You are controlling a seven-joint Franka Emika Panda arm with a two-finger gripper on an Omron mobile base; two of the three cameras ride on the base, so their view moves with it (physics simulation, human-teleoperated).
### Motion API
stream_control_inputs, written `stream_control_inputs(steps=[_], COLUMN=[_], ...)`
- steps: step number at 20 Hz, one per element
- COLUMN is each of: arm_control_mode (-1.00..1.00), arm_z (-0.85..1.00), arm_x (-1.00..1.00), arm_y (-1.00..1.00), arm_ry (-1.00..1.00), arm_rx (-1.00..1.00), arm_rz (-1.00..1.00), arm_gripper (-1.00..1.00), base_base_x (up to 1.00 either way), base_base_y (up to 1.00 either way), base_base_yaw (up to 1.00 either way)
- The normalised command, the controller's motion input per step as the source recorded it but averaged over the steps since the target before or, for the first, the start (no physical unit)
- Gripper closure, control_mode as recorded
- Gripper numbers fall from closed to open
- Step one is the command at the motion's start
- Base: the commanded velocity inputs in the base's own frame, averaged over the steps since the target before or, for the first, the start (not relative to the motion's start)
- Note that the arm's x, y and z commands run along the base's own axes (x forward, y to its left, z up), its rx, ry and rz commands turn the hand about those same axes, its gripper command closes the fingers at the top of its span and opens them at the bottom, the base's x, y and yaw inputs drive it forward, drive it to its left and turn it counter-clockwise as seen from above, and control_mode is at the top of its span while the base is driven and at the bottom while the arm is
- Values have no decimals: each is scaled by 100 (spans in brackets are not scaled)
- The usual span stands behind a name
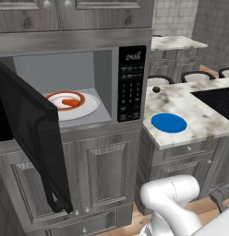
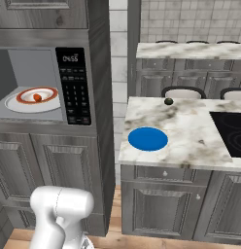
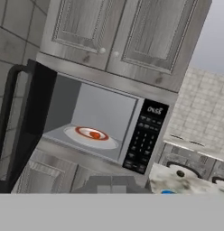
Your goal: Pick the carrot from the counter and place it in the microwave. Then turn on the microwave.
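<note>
Orange carrot [image 1: 70, 102] on plate inside open black microwave [image 1: 131, 83]; marble counter [image 1: 190, 115] alongside

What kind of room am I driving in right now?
A home kitchen, by the look of it: a built-in microwave set among grey wood cabinets, a marble counter and a black cooktop.

The microwave [image 1: 75, 87] was seen with its black door [image 1: 35, 143] swung wide open toward the near left. Inside, the carrot [image 1: 70, 102] lay on a red-rimmed dish [image 1: 65, 100], which rested on the white turntable [image 1: 86, 107]. The keypad panel [image 1: 131, 83] was set on the right. On the marble table [image 1: 181, 103] further right, a blue plate [image 1: 168, 123] lay near the front edge, and a small dark object [image 1: 156, 89] sat farther back.
</note>
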Motion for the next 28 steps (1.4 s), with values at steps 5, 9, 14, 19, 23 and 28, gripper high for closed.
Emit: stream_control_inputs(steps=[5,9,14,19,23,28], arm_control_mode=[-100,-100,-100,-100,-100,-100], arm_z=[1,4,3,0,0,0], arm_x=[-26,-17,-8,0,0,1], arm_y=[0,4,7,17,22,19], arm_ry=[-15,-13,-11,-10,-10,-9], arm_rx=[0,0,0,0,0,0], arm_rz=[0,0,-1,-2,-2,-2], arm_gripper=[100,100,100,100,100,100], base_base_x=[0,0,0,0,0,0], base_base_y=[0,0,0,0,0,0], base_base_yaw=[0,0,0,0,0,0])
